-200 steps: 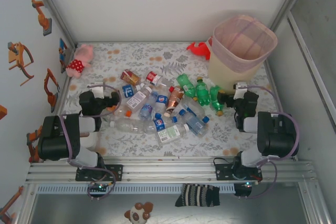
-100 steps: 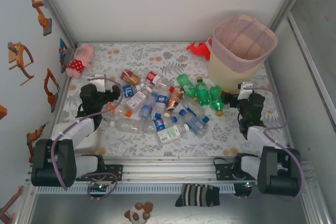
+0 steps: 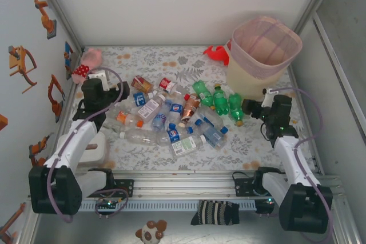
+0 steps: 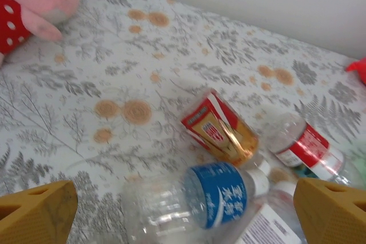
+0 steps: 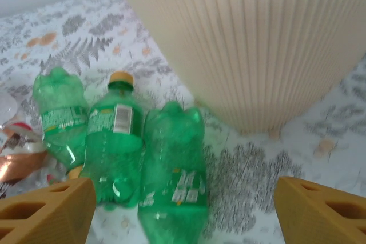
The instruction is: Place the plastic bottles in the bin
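Several plastic bottles (image 3: 171, 115) lie in a heap mid-table, three of them green (image 3: 217, 100). The bin (image 3: 264, 55), cream with a pink bag over its rim, stands at the back right. My left gripper (image 3: 120, 91) is open at the heap's left edge; in the left wrist view a clear bottle with a blue label (image 4: 220, 195) lies between its yellow fingers (image 4: 37, 212). My right gripper (image 3: 249, 107) is open beside the green ones. In the right wrist view a green bottle (image 5: 174, 170) lies between its fingers (image 5: 323, 212), untouched, close to the bin wall (image 5: 251, 38).
A pink plush toy (image 3: 86, 64) lies at the back left, close behind my left gripper, and a red toy (image 3: 217, 54) sits left of the bin. A red and gold-labelled bottle (image 4: 220, 130) lies just beyond the blue-labelled one. Walls close in the table on the left and right.
Both arms have lifted their grippers higher. The left gripper rose at the heap's left side; the right gripper came up to the green bottles. No bottle has shifted.
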`<state>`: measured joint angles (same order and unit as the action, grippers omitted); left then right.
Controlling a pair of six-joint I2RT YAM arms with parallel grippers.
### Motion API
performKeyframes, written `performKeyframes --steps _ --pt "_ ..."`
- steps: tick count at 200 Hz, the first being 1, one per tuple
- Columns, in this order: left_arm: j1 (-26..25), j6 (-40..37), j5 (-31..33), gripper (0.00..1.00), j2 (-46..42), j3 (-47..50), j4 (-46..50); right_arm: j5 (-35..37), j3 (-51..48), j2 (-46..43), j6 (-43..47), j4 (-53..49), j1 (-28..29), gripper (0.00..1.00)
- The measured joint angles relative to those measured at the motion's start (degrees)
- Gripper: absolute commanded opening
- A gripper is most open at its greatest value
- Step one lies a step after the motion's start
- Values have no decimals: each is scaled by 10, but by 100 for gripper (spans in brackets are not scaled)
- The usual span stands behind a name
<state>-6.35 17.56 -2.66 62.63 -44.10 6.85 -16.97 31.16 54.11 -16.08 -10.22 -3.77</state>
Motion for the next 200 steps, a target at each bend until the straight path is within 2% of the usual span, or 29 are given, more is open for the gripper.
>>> performKeyframes --steps 36,69,102,134,200 --pt "12 6 -72 97 3 -68 115 0 22 32 -44 -81 19 67" --pt "20 -15 -119 97 3 -111 179 -23 46 94 -52 -117 42 60" --pt "28 -59 -145 97 3 -110 185 -29 50 149 -53 -121 64 56" --pt "52 -68 -162 97 0 -97 180 -29 50 183 -59 -118 71 52" --pt "107 -78 -151 97 -63 -78 173 -19 50 235 -80 -87 80 47"
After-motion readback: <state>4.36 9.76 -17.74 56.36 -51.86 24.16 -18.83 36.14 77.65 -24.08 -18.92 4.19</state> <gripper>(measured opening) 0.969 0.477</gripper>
